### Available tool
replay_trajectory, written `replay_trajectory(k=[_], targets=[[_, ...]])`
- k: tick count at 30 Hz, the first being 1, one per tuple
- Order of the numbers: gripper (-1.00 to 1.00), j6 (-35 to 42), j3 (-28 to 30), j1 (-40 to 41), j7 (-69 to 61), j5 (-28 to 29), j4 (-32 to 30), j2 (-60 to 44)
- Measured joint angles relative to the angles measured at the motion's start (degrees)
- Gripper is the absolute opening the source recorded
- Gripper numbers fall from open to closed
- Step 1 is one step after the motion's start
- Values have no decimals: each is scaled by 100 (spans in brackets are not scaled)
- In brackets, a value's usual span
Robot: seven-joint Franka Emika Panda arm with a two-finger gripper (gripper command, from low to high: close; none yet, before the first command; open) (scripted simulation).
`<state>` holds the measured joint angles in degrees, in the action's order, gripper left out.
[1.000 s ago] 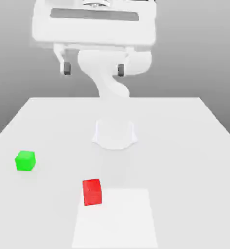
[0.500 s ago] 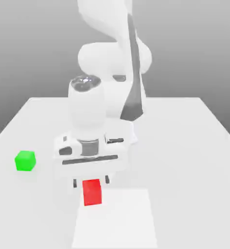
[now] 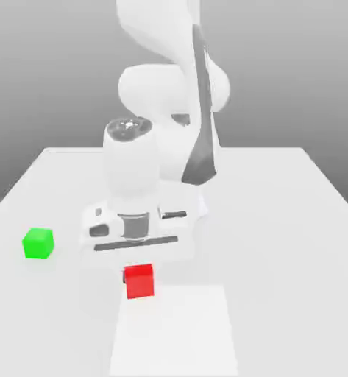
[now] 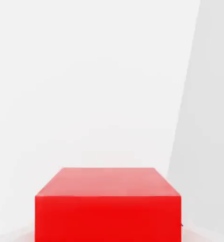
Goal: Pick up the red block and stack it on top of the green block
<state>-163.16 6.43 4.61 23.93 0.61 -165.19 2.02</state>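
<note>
The end effector (image 3: 139, 277) has just closed from its wide spread and now pinches the red block (image 3: 140, 282), which sits a little higher in the exterior view than a moment ago, so the grasp seems made and the lift begun. Outward from there, the green block (image 3: 38, 244) rests unmoved on the counter (image 3: 279, 294), well apart toward ten o'clock from the red one in the exterior view; stacking now calls for more height, then a carry that way.

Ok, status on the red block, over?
Hand shut on red block. Not yet stacked. Green block bare on top, toward the exterior view's left.
</note>
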Motion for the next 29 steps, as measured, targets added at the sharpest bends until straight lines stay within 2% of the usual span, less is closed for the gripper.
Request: replay_trajectory(k=[6,18,21,25,26,29], targets=[[-100,425,496,969,1223,340,1,441],[-100,989,1593,3397,4003,927,79,969],[-100,610,1738,3418,3983,664,101,563],[-100,-138,1628,3287,3378,-236,126,-262],[100,-303,1510,3344,3185,-511,134,-452],[100,-303,1510,3344,3185,-511,134,-452]])
